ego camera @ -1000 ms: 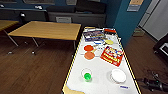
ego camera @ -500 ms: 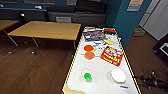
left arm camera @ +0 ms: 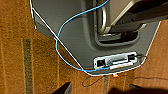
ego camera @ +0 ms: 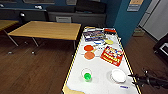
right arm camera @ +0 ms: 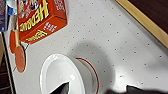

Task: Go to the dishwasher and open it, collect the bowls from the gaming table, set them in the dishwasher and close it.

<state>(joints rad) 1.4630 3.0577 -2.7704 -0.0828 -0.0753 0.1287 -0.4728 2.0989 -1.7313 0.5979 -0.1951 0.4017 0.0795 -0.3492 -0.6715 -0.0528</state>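
1. Where the gaming table [ego camera: 105, 75] runs away from the camera, its white top carries two orange table-tennis paddles one behind the other near the middle and a green bowl [ego camera: 87, 76] closer in, toward the left yellow edge.
2. White bowl [ego camera: 118, 75] sits to the right of the green one, well apart from it and near the right edge. In the right wrist view the white bowl [right arm camera: 67, 76] shows a red band low on its outer wall.
3. Red game box [ego camera: 112, 55] lies tilted between the orange paddles and the right edge; more boxes [ego camera: 94, 35] crowd the far end.
4. Right gripper [ego camera: 131, 78] hangs at the table's right edge, just beside the white bowl, not touching it. Its two dark fingers look spread with a gap between them, nothing held.
5. Left gripper: two dark tips at the border of the left wrist view, over the wood floor [left arm camera: 15, 62] and the robot's grey base [left arm camera: 75, 30]; cannot tell how far apart they stand.
6. Bare white top lies around the green bowl on all sides.
7. Left of the table, open wood floor [ego camera: 37, 70]; a yellow-wood table [ego camera: 47, 30] stands farther back on the left.
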